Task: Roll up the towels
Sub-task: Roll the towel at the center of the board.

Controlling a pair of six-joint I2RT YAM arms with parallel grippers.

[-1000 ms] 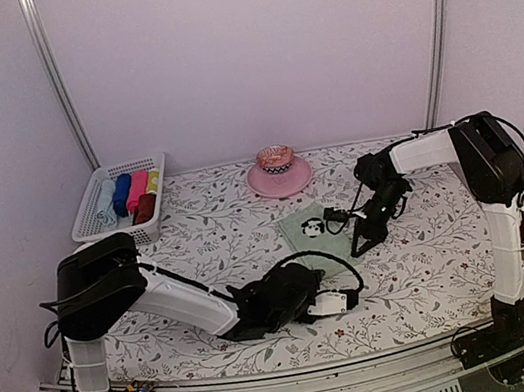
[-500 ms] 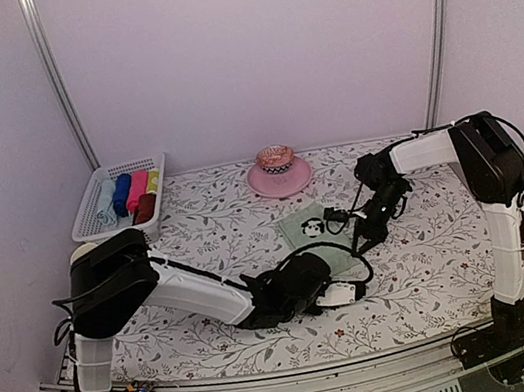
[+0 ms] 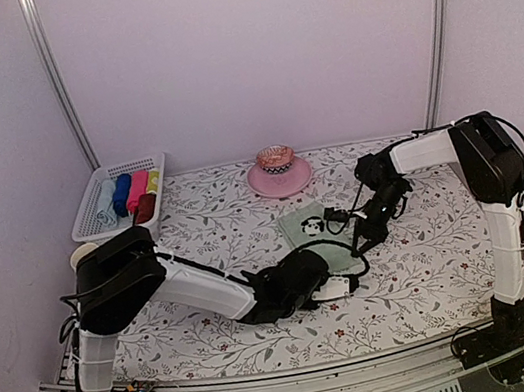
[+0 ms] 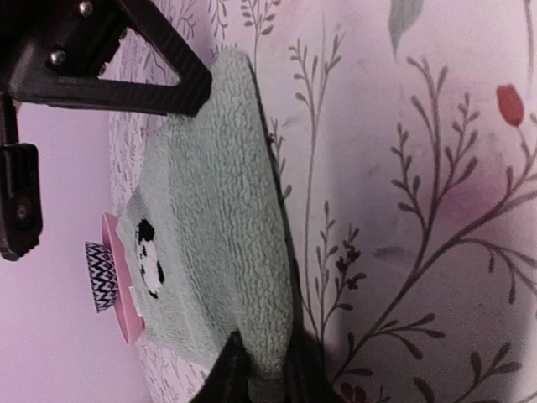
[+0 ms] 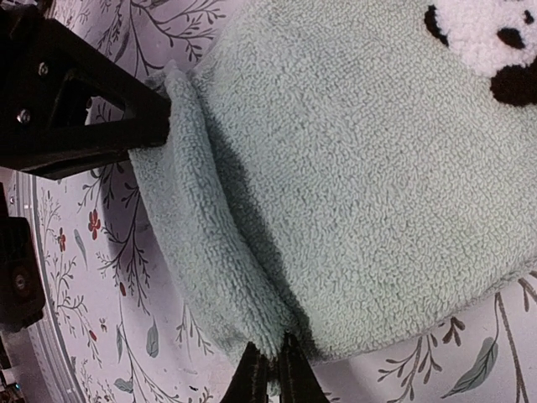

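Green towel (image 3: 310, 228) lies just in front of pink stand (image 3: 279, 175), panda patch toward stand. Left gripper (image 4: 267, 379) and right gripper (image 5: 273, 369) both pinched tight on towel edge farthest from stand, one near each corner. That edge is curled into a first small fold, so I reckon roll barely begun, most of cloth left to wind. Dark red towel (image 3: 145, 207) looks rolled already, in basket (image 3: 94, 223) left of stand.

1. The left arm (image 3: 193, 291) and right arm (image 3: 499, 225) had white tube-like links and bulky black joint housings.
2. Thin black cables (image 3: 331, 243) looped near the wrists.
3. The left claw (image 3: 346, 281) and right claw (image 3: 361, 237) were matte black. Their angular triangular brackets (image 5: 50, 84) were fastened with small silver screws (image 4: 57, 57).
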